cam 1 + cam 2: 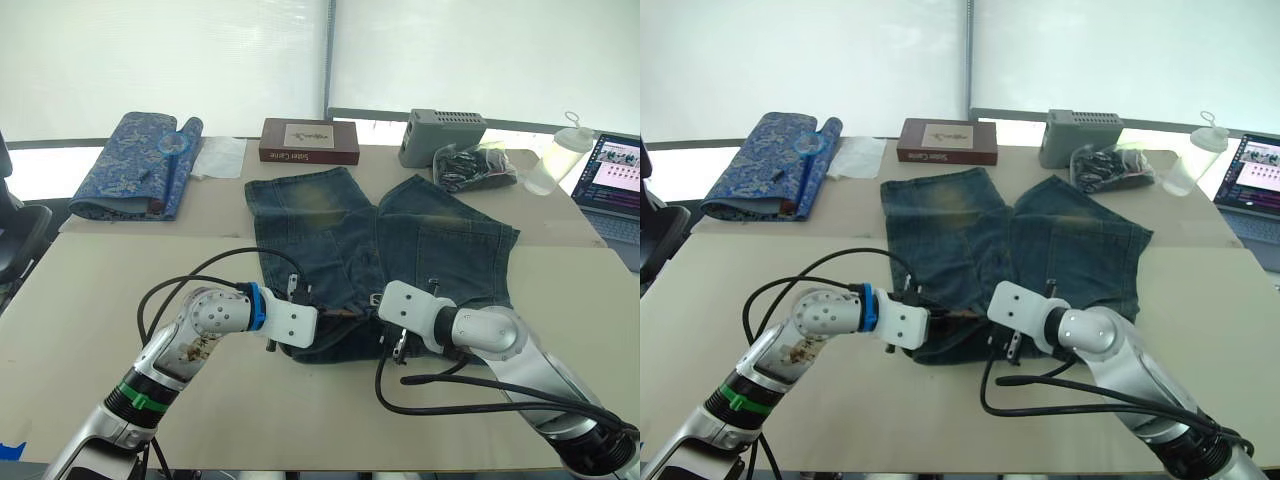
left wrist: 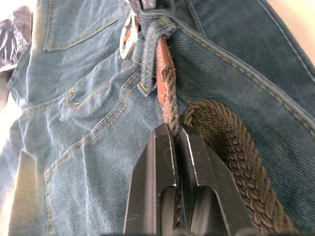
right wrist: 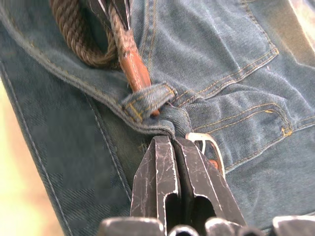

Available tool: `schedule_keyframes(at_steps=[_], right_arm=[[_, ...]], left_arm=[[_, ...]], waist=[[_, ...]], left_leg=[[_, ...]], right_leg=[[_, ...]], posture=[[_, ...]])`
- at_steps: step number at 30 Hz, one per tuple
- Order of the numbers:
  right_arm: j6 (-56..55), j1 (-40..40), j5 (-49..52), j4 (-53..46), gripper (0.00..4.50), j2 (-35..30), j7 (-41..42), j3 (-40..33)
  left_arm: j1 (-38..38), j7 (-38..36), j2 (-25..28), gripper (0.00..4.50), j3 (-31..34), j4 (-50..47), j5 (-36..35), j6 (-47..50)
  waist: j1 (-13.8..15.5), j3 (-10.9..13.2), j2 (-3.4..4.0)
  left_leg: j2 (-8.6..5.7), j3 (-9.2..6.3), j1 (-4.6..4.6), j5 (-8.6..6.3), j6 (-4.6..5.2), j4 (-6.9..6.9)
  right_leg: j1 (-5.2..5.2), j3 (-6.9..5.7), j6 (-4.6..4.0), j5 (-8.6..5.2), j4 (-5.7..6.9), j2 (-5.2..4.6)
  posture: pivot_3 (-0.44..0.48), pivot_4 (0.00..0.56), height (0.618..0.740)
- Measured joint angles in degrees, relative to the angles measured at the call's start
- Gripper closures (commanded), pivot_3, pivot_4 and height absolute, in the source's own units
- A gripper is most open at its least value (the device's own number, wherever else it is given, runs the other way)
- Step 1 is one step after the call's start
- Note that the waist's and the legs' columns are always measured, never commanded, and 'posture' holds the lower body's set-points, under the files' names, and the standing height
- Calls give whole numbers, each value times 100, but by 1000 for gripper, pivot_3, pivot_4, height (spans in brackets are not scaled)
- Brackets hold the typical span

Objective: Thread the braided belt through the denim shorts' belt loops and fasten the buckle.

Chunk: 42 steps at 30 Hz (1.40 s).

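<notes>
On the counter (image 1: 120,300), the denim shorts (image 1: 420,245) lie flat, waistband nearest the robot. Both end effectors meet at that waistband. The left end effector (image 2: 174,135) is pinched closed on the braided belt (image 2: 231,147), whose reddish-brown tip sits inside a belt loop (image 3: 147,101). The right end effector (image 3: 172,142) is clamped on bunched waistband denim just beside that loop, next to the silver buckle (image 2: 129,37).

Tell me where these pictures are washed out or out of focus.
Eye views: the windows behind the table are blown out white. Left wrist view: the shorts wash out toward the edges; the belt is crisp. Right wrist view: the fingers are sharp; the belt's far coil and the table edge are soft.
</notes>
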Motion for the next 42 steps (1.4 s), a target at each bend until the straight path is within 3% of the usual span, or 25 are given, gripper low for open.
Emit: schedule_keyframes(at_steps=[4,11,17,21,32,36,42], right_arm=[[469,-108,170,-58,4458,249,-105,-133],[1235,-464,583,-73,4458,852,-360,-435],[1506,-515,842,-75,4458,893,-441,-509],[1593,-514,979,-76,4458,825,-508,-539],[2334,-702,1227,-87,4458,839,-889,-734],[2134,-730,1218,-159,4458,301,-820,-453],[1246,-688,1167,-240,2472,-289,-525,-145]], left_arm=[[35,16,74,4500,72,-258,2,373],[76,327,486,4500,74,-312,496,9],[212,472,363,4500,24,-321,678,7],[343,353,-155,4500,61,-554,176,956],[378,123,-222,4500,331,-922,-732,2178],[403,236,-228,4500,400,-936,-895,2240],[472,382,-188,4500,386,-935,-866,2027]], waist=[[-1,0,0],[-6,1,2],[1,1,3],[0,1,3],[-6,1,3],[6,2,4],[0,2,4]], left_leg=[[-1,0,0,2,-4,0],[0,-1,0,5,-10,-5],[-1,0,0,6,-11,-4],[-1,-1,0,7,-13,-3],[-1,-7,0,7,-11,-4],[-5,-7,0,6,-9,-4],[-4,-7,0,4,-7,-5]], right_leg=[[0,0,0,0,0,0],[-4,0,-2,1,0,2],[-1,0,-2,1,0,1],[-1,0,-1,0,2,1],[-2,0,-1,0,5,3],[1,1,-2,0,-2,-1],[0,0,-2,0,-4,0]], posture=[[0,150,740],[0,150,740],[0,150,740],[0,150,740],[0,150,740],[0,150,740],[0,150,740]])
